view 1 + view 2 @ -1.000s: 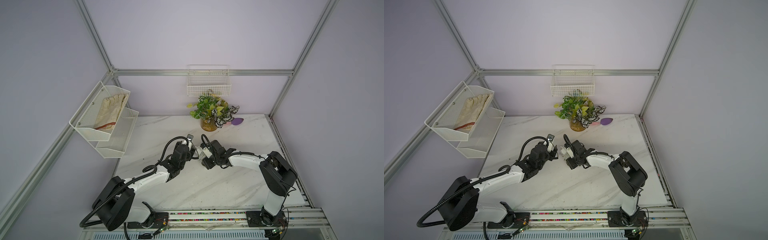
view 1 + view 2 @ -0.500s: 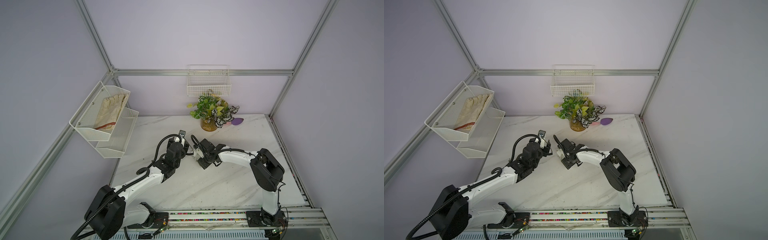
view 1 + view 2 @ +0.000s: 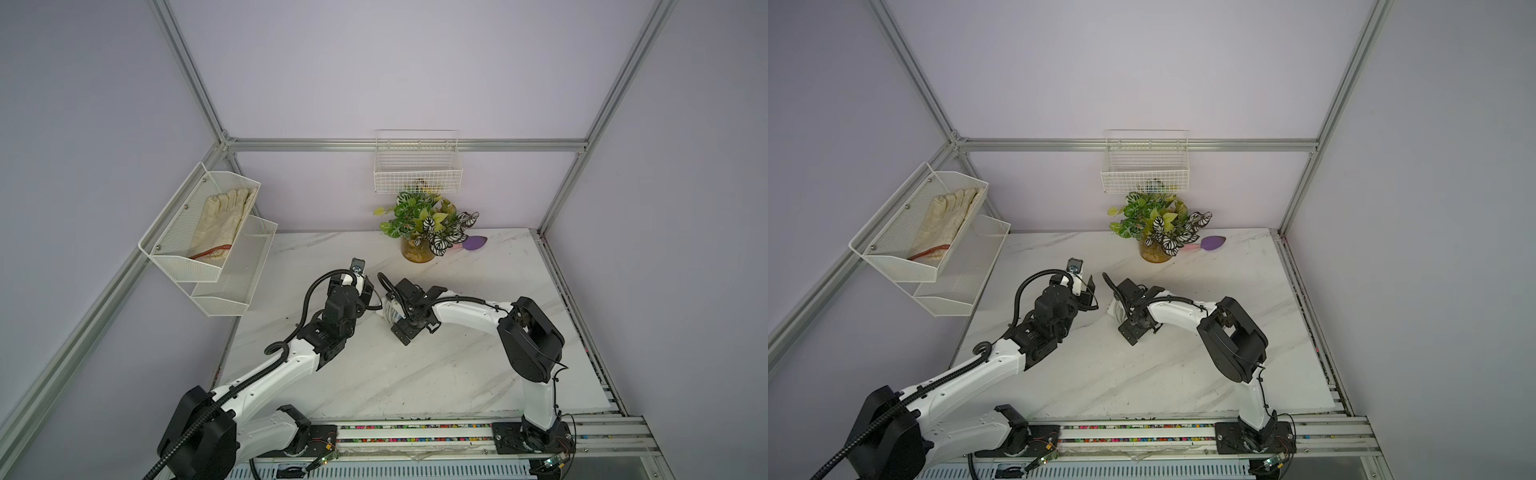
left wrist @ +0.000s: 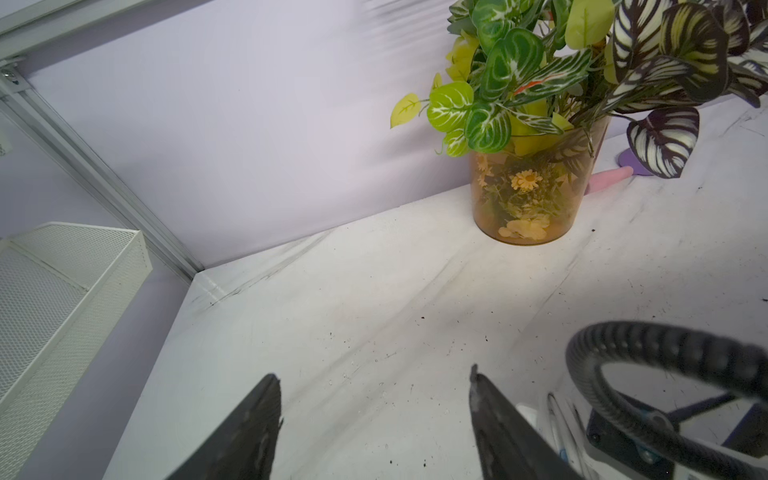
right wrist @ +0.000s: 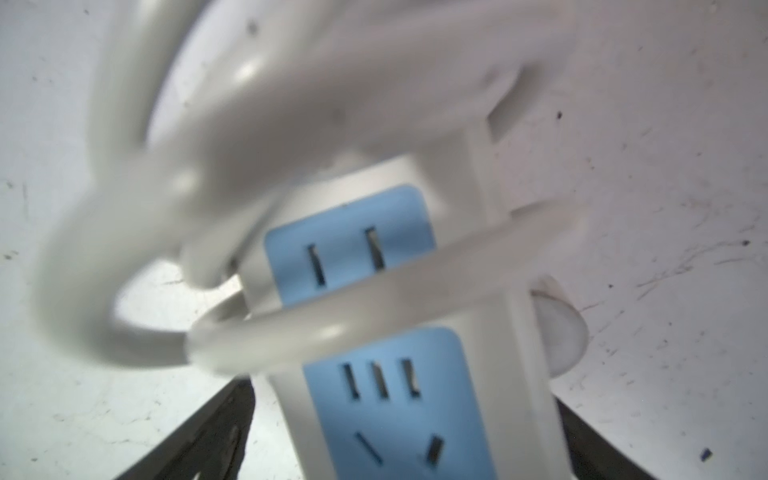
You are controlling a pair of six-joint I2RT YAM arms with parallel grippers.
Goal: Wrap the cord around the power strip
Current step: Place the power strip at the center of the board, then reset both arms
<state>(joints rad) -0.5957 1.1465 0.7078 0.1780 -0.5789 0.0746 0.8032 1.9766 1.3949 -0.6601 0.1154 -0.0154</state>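
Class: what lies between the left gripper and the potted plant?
Only bare marble tabletop; the left wrist view shows it from the left gripper, jaws open, to the potted plant.

Both arms reached inward, the right hand point(image 5: 403, 390) just beside the left hand point(image 4: 374, 419), each with jaws spread apart.

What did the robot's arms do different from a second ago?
The right gripper opened its jaws, which now straddle the power strip with the cord looped over it. The left gripper shifted toward the robot's left. The left gripper stayed open and empty; plant and glove did not move.
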